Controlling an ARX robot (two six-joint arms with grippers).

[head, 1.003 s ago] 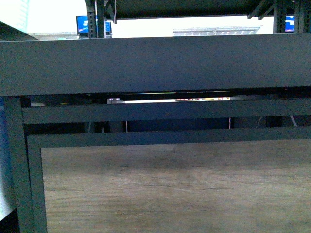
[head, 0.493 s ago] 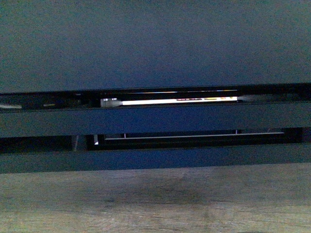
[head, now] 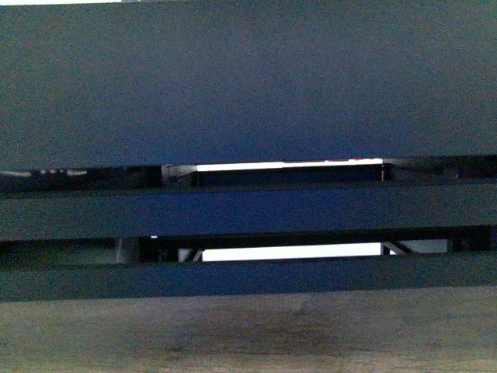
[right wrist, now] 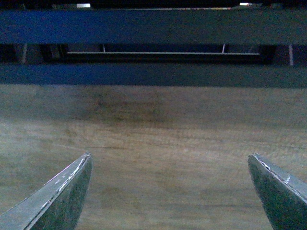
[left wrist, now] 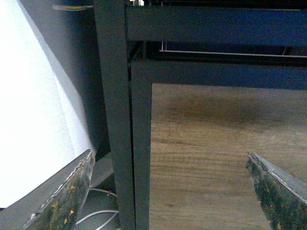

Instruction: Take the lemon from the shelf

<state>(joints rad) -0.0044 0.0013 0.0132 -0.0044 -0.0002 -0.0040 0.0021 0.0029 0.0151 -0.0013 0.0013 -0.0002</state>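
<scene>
The shelf fills every view from very close. In the front view I see its black raised rim (head: 248, 85), black crossbars and a strip of the brown wood-grain panel (head: 248, 334). No lemon shows in any view; the deck top is out of sight. My left gripper (left wrist: 170, 191) is open and empty, facing the shelf's black corner post (left wrist: 115, 120) and wood panel (left wrist: 216, 143). My right gripper (right wrist: 170, 191) is open and empty, facing the wood panel (right wrist: 163, 139) below the black crossbars (right wrist: 153, 26).
A white surface (left wrist: 33, 105) stands beside the shelf's corner post in the left wrist view, with white cables (left wrist: 103, 215) on the floor below it. Bright gaps (head: 287, 165) show between the shelf's crossbars.
The front view has closed in on the shelf: the rim now fills the upper half, the background above it is gone, and only a thin strip of wood panel shows.
</scene>
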